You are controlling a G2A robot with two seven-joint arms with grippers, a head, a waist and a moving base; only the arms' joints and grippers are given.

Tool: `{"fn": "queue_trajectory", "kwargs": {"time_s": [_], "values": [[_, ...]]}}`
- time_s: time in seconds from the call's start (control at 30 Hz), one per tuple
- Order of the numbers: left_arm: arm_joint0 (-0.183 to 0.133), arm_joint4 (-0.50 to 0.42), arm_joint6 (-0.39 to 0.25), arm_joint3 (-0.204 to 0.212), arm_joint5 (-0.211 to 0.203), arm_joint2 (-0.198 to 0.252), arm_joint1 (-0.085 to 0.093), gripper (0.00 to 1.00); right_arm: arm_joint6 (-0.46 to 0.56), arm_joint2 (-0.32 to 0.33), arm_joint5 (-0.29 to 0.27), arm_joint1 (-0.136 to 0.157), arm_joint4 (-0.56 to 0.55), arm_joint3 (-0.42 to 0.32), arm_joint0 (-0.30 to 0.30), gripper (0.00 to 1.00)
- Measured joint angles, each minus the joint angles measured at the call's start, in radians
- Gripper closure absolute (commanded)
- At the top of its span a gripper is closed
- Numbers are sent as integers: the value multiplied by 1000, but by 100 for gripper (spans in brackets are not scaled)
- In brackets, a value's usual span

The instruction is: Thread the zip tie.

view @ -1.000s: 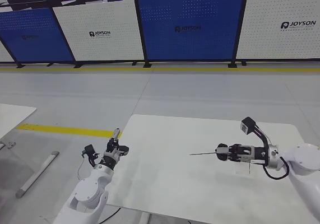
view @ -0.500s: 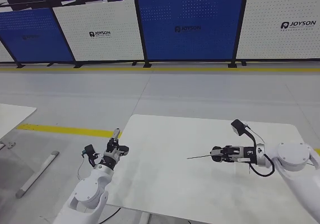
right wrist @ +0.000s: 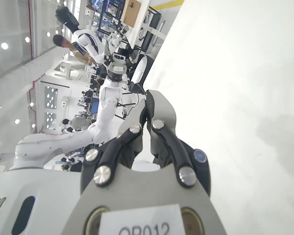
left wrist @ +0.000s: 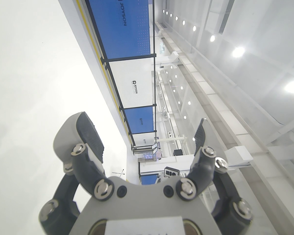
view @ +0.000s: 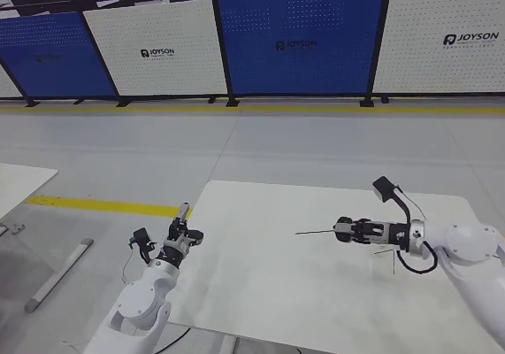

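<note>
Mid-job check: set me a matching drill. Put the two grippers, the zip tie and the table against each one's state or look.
1. left gripper
2. right gripper
3. zip tie
4. table

A. shut on one end of the tie
B. white flat top
C. open, holding nothing
D. thin dark strip jutting out over the table

Pairs: 1-C, 2-A, 3-D, 4-B.
</note>
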Motion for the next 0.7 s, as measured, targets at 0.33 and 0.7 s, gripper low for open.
{"fn": "queue_trajectory", "kwargs": {"time_s": [0.33,0.7], "values": [[0,0,0,0,0,0,0,0,13,-12,-34,-9,-2,34,16,100],[0,0,0,0,0,0,0,0,-53,-7,-47,-5,-86,12,8,100]]}}
